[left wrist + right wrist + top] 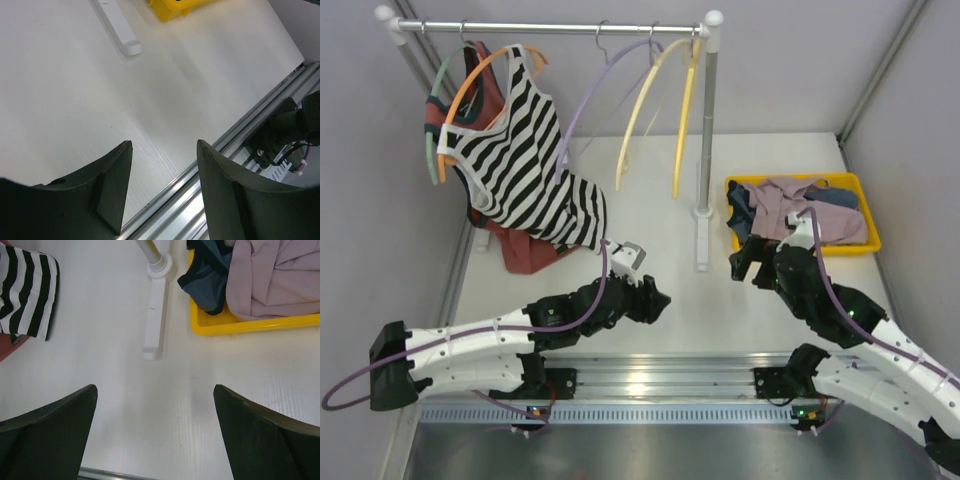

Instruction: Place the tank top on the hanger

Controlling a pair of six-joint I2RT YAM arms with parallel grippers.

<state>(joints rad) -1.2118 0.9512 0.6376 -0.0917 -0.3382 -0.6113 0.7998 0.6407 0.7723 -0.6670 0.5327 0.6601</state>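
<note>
The left claw (653, 300) is spread apart and holds nothing. In its wrist view the two dark fingers (115, 185) frame bare white bench (75, 100), with the metal rail at the bench's near edge just under them. The left arm reaches in low from the left, towards the middle of the bench.

The right claw (745, 262) is also spread wide and empty. It sits near the front left corner of a yellow tray (735, 185) without touching it. Between its fingers (55, 425) the wrist view shows only bench (160, 405).

The tank top (790, 210), a dusty pink, lies crumpled in the tray at the right side of the bench. In the right wrist view, the tank top (275, 280) fills most of the visible tray (240, 326). A dark blue garment (210, 275) is bunched beside it, spilling over the tray's left rim.

A clothes rack stands at the back of the bench. Its right post (708, 130) rises just left of the tray, and its white foot (155, 315) lies flat on the bench. The purple hanger (582, 102) hangs bare from the top bar (550, 27), well apart from the tank top. Two pale yellow hangers (635, 115) hang bare to its right. To its left, a black-and-white striped top (520, 160) hangs on an orange hanger (470, 90), with a rust-red garment (525, 255) behind it.
</note>
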